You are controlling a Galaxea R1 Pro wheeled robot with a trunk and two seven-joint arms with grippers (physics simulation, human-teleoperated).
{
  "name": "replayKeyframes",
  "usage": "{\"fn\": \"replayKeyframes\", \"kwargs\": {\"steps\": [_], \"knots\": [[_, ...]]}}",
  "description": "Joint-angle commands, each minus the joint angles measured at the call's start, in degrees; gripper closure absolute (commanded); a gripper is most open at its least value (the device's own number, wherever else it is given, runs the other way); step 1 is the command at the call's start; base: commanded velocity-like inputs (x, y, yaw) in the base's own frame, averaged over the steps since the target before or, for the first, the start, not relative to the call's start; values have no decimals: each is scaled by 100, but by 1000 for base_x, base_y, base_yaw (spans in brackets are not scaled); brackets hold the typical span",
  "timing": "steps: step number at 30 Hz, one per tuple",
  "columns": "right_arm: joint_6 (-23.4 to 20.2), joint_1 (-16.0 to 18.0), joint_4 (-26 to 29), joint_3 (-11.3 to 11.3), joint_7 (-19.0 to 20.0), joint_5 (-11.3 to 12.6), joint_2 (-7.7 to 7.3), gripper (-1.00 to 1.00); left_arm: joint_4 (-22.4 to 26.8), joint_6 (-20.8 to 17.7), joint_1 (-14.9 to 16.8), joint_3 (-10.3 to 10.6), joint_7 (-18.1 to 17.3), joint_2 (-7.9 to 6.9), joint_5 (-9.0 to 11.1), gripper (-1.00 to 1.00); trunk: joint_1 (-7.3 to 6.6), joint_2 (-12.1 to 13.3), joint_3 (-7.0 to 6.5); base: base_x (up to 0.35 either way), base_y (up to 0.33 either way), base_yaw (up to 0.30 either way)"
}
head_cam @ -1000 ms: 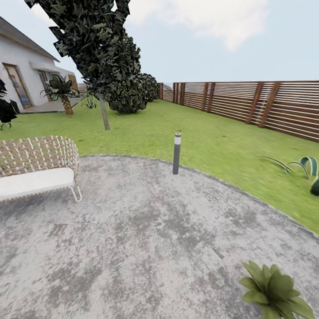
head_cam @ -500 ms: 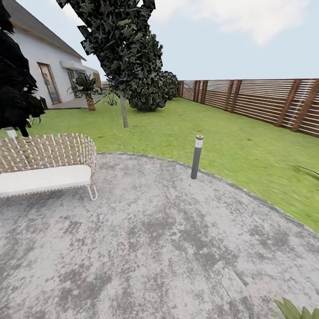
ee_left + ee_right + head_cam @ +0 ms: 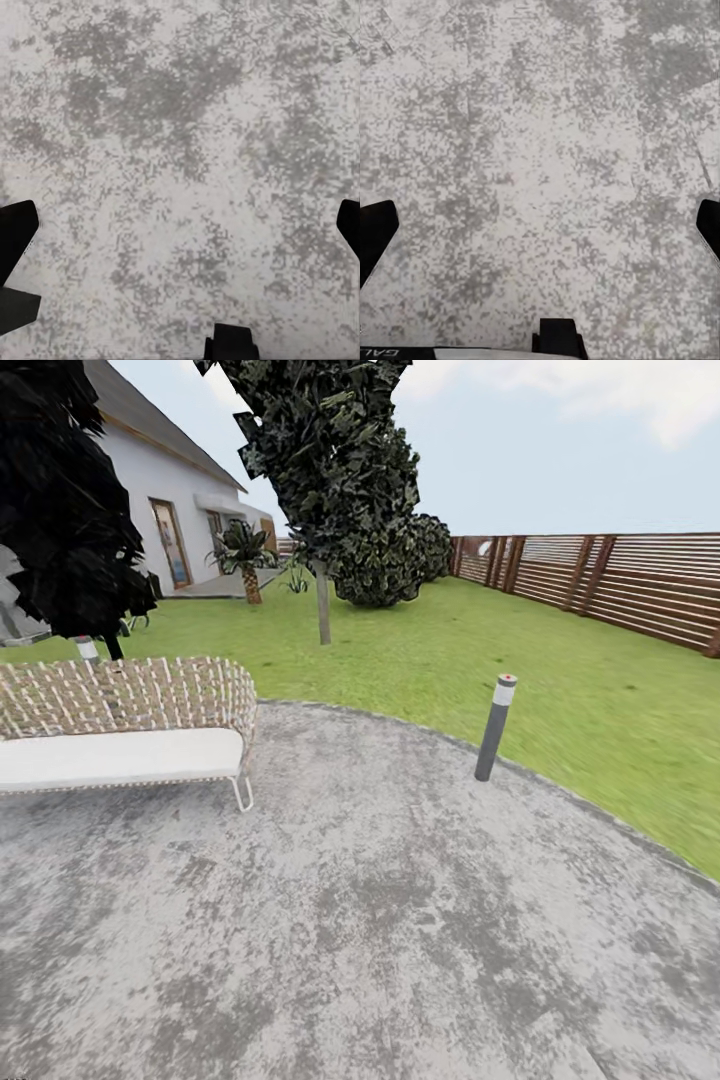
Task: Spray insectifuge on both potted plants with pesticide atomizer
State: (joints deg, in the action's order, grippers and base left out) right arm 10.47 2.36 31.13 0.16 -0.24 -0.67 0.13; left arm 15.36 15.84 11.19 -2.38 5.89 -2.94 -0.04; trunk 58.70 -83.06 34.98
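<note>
Fingers (image 3: 16,225) of the left gripper (image 3: 180,225) are being held wide apart, seen as dark tips at opposite edges of the left wrist view, with nothing between them; beyond them the mottled grey stone of the patio (image 3: 180,135) is being looked down upon. Black fingertips (image 3: 375,225) of the right gripper (image 3: 540,225) are likewise being kept spread and empty, with the same speckled stone beyond them. What is being offered by the head view, and not by the wrist views, is the wider garden (image 3: 560,690): the round patio is being bordered by green lawn, and a brown slatted fence (image 3: 620,580) is being shown along the far side. A woven bench (image 3: 130,730) with a white cushion is being shown on the patio, and a short grey lamp post (image 3: 495,727) is standing at the patio's rim. Farther off, a slim-trunked tree (image 3: 325,480), a round dark bush (image 3: 395,560), a small palm (image 3: 245,555) and a white house (image 3: 170,500) are being shown.
</note>
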Motion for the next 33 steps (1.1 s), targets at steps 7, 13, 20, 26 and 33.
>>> {"fn": "replayKeyframes", "kwargs": {"steps": [7,13,20,26,33], "knots": [[17,2,-2,1,-3,-11,-2,-100,-6,24,6,-18,0,-13,13,-100,3,-2,39,339,0,261],[17,2,-2,9,-3,-12,3,-100,-6,23,6,-17,0,-13,6,-100,3,-2,68,339,0,260],[17,2,-2,10,-3,-12,4,-100,-6,17,6,-24,0,-17,-4,-100,3,-2,102,339,0,260],[17,2,-2,10,-3,-12,5,-100,-6,20,6,-26,0,-22,10,-100,3,-2,131,339,0,260],[20,2,-2,10,-3,-12,12,-100,-6,18,6,-26,0,-22,13,-100,3,-2,165,339,0,260]]}}
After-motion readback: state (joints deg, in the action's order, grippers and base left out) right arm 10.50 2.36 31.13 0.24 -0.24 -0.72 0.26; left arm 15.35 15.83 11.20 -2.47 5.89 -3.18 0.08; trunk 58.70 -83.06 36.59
